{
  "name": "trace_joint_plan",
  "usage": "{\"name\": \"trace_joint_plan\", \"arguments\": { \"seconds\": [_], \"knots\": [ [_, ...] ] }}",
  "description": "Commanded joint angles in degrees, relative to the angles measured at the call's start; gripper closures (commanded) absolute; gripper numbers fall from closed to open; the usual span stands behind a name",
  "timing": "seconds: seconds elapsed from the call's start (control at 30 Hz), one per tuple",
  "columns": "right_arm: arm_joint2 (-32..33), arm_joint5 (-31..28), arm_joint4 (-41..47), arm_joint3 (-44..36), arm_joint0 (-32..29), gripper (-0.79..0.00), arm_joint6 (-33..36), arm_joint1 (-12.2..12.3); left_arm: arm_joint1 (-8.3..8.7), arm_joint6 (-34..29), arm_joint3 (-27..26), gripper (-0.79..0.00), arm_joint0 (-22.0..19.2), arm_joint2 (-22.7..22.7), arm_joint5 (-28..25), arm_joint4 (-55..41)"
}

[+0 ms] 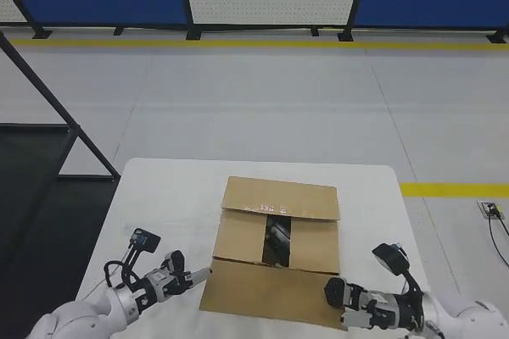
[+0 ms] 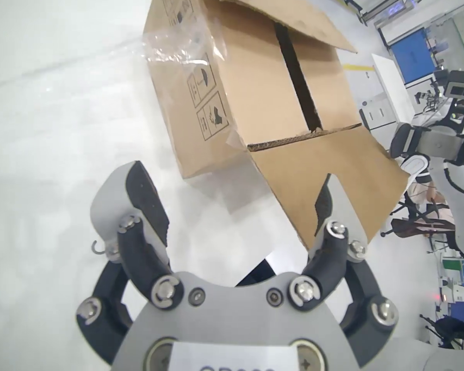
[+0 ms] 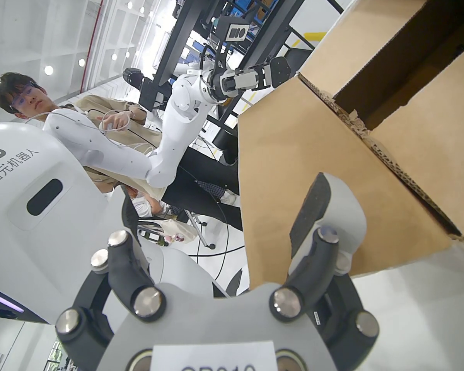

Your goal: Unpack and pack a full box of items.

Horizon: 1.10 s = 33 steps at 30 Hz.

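Cardboard box (image 1: 310,246) is sitting mid-table (image 1: 170,203), top flaps partly open.
Left gripper (image 1: 205,273) is hovering just beside the box's near left corner, fingers spread; right gripper (image 1: 331,292) is hanging at its near right corner, fingers spread, gripping nothing.

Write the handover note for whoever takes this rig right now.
Left gripper: open, empty, beside the near-left corner of the cardboard box.
Right gripper: open, empty, at the right end of the near outer flap.
Box: in the middle of the white table. The near outer flap is folded out, the far one still lies over the box, the inner flaps are nearly shut, and dark items show through the gap.
Done: near outer flap opened.
Left: open the far outer flap, spread the inner flaps, unpack all items, repack.
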Motion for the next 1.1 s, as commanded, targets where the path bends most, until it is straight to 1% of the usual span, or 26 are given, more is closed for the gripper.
{"name": "trace_joint_plan", "arguments": {
  "seconds": [0.0, 0.17, 0.3, 0.43, 0.6, 0.73, 0.87, 1.07],
  "knots": [
    [-0.72, -0.21, -0.44, 0.68, 0.15, -0.785, -0.21, 0.39, 0.24, -1.79, 0.22, -0.785, -0.47, 0.01, -0.22, 0.46],
    [-2.49, -0.36, -1.97, 2.4, 0.78, -0.785, -0.37, 1.13, 0.48, -3.45, 2.11, -0.785, -1.45, 1.89, 0.24, 1.81],
    [-3.82, -0.76, -2.01, 4.0, 1.63, -0.785, -0.77, 1.57, 0.44, -3.34, 4.31, -0.785, -3.64, 4.44, 1.88, 1.6],
    [-4.25, -1.55, -0.63, 3.8, 1.61, -0.785, -1.56, 1.97, 0.44, -2.77, 6.22, -0.785, -5.11, 6.27, 2.78, 2.36],
    [-3.17, -1.36, 3.1, 3.12, 1.42, -0.785, -1.37, 2.5, 0.51, -1.92, 7.46, -0.785, -5.88, 7.79, 3.31, 3.68],
    [-2.24, -0.41, 8.4, 2.44, 1.92, -0.785, -0.69, 2.71, 0.63, -1.13, 7.73, -0.785, -5.95, 8.24, 3.76, 4.53],
    [-1.11, 5.02, 18.71, 2.05, 2.98, -0.785, -0.84, 2.74, 0.71, -0.79, 7.7, -0.785, -5.74, 8.25, 3.79, 4.6],
    [-0.91, 5.35, 18.99, 2.03, 3.15, -0.785, -0.55, 2.77, 0.71, -0.79, 7.7, -0.785, -5.74, 8.25, 3.79, 4.6]
  ]
}}
